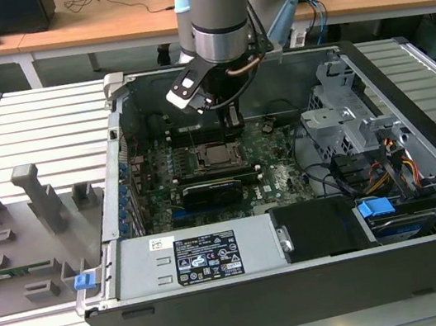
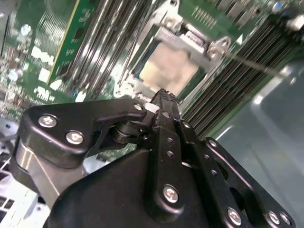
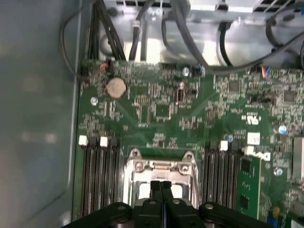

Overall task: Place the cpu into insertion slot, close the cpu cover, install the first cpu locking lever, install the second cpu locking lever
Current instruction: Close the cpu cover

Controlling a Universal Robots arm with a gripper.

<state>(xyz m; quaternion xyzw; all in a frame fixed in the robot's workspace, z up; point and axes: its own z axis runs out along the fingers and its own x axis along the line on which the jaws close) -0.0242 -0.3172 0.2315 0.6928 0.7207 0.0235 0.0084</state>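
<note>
Open computer case [image 1: 435,260] on a slatted table [image 1: 28,128] with cables [image 1: 346,179] bunched by the drive bay. On the motherboard [image 1: 279,178], memory slots [image 3: 97,175] flank the insertion slot [image 1: 221,156], and a long black card [image 1: 214,190] lies just beside it. The cpu [image 2: 168,71] sits in the slot, framed by the cpu cover [image 3: 159,165]. The gripper [image 3: 161,186] hangs right over it, fingers pinched together, nothing held.

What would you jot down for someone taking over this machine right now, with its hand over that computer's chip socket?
Hand: shut, nothing visibly held, tips over the socket; I cannot tell if they touch it.
Chip: lying in the socket.
Cover: appears down around the chip.
Done: chip placed, cover seemingly closed.
Left: both locking levers. A thin rod slanting off the socket may be one, not yet locked.
</note>
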